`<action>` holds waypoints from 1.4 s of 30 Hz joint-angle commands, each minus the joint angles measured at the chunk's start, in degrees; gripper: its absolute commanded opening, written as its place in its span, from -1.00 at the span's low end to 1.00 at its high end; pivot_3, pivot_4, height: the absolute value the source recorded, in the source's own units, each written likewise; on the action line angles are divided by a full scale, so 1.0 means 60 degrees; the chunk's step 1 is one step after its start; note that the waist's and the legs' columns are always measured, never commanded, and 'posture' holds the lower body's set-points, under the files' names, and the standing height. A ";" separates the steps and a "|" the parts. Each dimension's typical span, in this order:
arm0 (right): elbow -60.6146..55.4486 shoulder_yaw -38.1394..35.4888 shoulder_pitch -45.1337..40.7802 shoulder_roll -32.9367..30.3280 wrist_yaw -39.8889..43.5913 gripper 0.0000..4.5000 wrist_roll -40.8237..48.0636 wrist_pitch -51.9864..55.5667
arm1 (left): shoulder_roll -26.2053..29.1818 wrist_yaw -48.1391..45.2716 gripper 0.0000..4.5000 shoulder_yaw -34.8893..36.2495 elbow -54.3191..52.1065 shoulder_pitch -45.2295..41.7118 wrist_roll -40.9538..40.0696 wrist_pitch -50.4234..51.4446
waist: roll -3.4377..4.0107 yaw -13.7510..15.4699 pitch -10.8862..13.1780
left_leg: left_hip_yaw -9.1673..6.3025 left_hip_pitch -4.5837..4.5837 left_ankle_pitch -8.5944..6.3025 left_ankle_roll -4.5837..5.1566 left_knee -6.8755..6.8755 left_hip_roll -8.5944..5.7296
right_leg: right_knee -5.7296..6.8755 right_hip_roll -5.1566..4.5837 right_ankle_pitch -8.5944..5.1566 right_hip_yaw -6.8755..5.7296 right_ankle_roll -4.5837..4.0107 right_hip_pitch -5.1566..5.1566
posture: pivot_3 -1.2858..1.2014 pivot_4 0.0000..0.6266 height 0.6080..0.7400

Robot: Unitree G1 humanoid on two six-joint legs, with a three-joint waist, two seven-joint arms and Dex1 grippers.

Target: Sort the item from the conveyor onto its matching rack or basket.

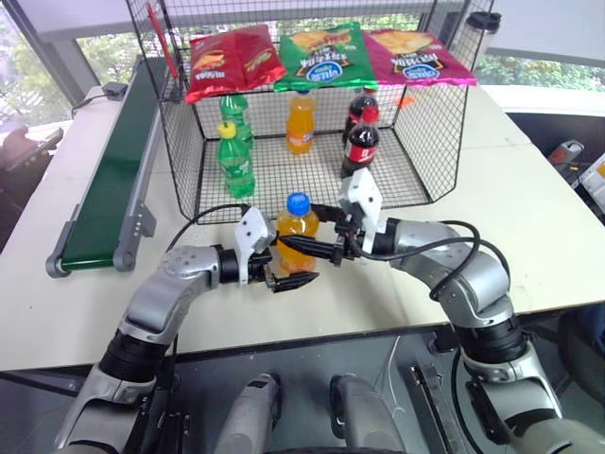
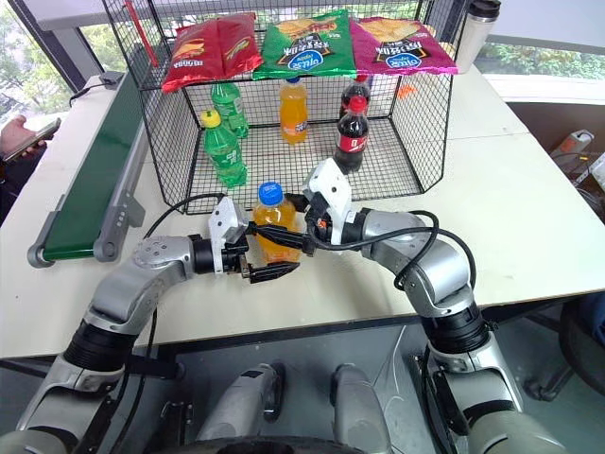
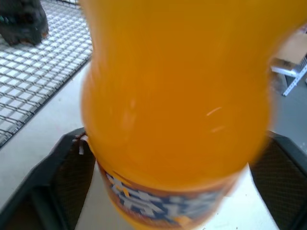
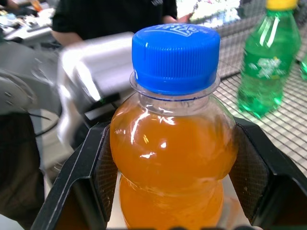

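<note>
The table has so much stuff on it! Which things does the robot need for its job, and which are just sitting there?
Needed:
- small clear bottle of orange soda with blue cap
- long dark green conveyor belt
- big black wire-mesh basket
- right gripper, jaws shut on the bottle
- left gripper

Just sitting:
- green soda bottles
- cola bottles
- other blue-capped orange bottle
- crisp bags

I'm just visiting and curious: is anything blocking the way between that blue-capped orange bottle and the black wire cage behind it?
Nothing visible blocks it. The right gripper holds the orange soda bottle just before the cage's open side, with bare table between. Inside, green bottles stand left and cola bottles right, leaving free grid floor in front.
</note>
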 commanded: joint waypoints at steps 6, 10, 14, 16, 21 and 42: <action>-0.0380 -0.0213 -0.0138 0.0047 -0.0042 0.16 0.0096 -0.0133 | 0.0235 0.0161 0.99 0.0255 -0.0367 -0.0034 0.0094 -0.0087 | 0.0000 -0.0008 0.0000 | 0.0000 0.0001 0.0000 0.0000 0.0000 0.0000 | 0.0001 0.0002 0.0000 0.0000 0.0000 0.0000 | 0.03 -0.52 0.98; -0.0298 -0.0297 -0.0194 0.0036 -0.0139 0.16 0.0034 -0.0174 | 0.0711 0.0424 0.99 0.0950 -0.0469 0.0285 0.0028 -0.0121 | 0.0000 -0.0019 0.0000 | 0.0000 0.0001 0.0000 0.0000 0.0000 0.0000 | 0.0002 0.0002 0.0000 0.0001 0.0000 0.0000 | 0.03 -0.52 0.98; 0.0226 -0.0483 -0.0548 0.0315 -0.0833 0.16 -0.0386 -0.0421 | 0.0953 0.1293 0.99 0.2226 -0.0783 0.0765 -0.0186 0.0084 | 0.0000 -0.0038 0.0000 | -0.0001 0.0002 0.0000 0.0000 -0.0001 0.0002 | 0.0003 0.0002 -0.0001 0.0002 -0.0003 -0.0004 | 0.03 -0.52 0.98; 0.0570 -0.0565 -0.0766 0.0528 -0.1241 0.16 -0.0647 -0.0545 | 0.0856 0.1836 0.99 0.2646 -0.0965 0.0928 -0.0199 0.0185 | 0.0000 -0.0016 0.0000 | -0.0005 0.0004 0.0001 -0.0002 0.0000 0.0003 | 0.0009 0.0004 -0.0002 0.0001 -0.0005 -0.0005 | 0.03 -0.52 0.98; 0.2342 -0.0813 -0.1756 0.1298 -0.2504 0.16 -0.1620 -0.1319 | 0.0303 0.3354 0.99 0.3148 -0.1637 0.1397 0.0180 0.0084 | 0.0001 0.0006 0.0000 | 0.0006 0.0005 0.0003 -0.0006 0.0000 -0.0005 | 0.0007 0.0003 0.0002 0.0003 0.0001 -0.0004 | 0.03 -0.52 0.98; 0.8419 -0.1290 -0.4586 0.2764 -0.3740 0.16 -0.3385 -0.4761 | -0.0895 0.4685 0.99 0.1836 -0.2245 0.1857 0.0913 -0.0089 | 0.0004 -0.0051 0.0000 | 0.0011 0.0011 0.0006 -0.0010 -0.0008 -0.0005 | 0.0023 0.0034 0.0007 0.0004 0.0005 -0.0009 | 0.03 -0.52 0.98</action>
